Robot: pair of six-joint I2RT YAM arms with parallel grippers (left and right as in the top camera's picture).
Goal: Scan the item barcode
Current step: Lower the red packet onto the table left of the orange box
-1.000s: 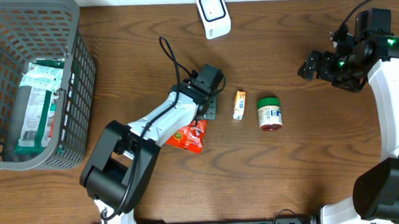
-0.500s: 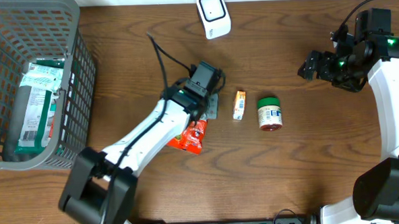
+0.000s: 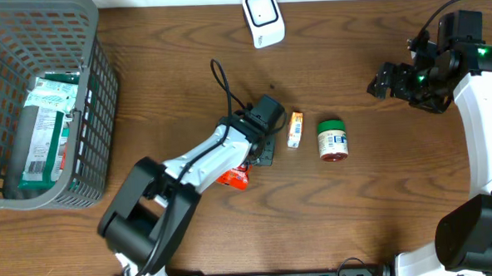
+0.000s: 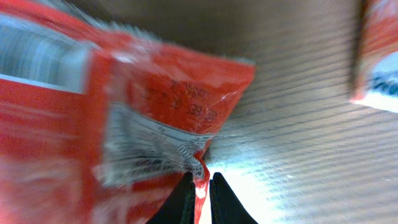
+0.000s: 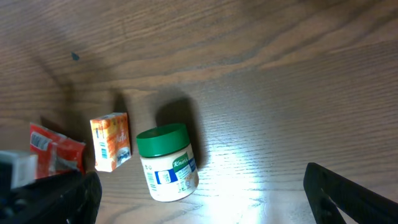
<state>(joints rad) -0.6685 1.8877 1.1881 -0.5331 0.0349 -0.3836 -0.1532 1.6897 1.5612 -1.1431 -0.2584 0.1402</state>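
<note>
Gently, with left claw (image 4: 200, 182) nearly shut beside the crinkly red foil sachet (image 4: 143, 118) mid brown wooden table (image 3: 382, 199) and right claw (image 3: 381, 81) spread wide, empty, lift and face barcode to white boxy scanner (image 3: 263, 18) at far edge.

Two robot arms at a table. The left arm (image 3: 203, 154) has smooth white shells between rounded black joints. A thin black cable (image 3: 226, 91) loops off its boxy black wrist. The right arm (image 3: 488, 119) is built alike, with long white links on bulky black joints and small green lights (image 3: 421, 79) glowing at its black wrist. Both arms end in slim, matte black jaws.
</note>
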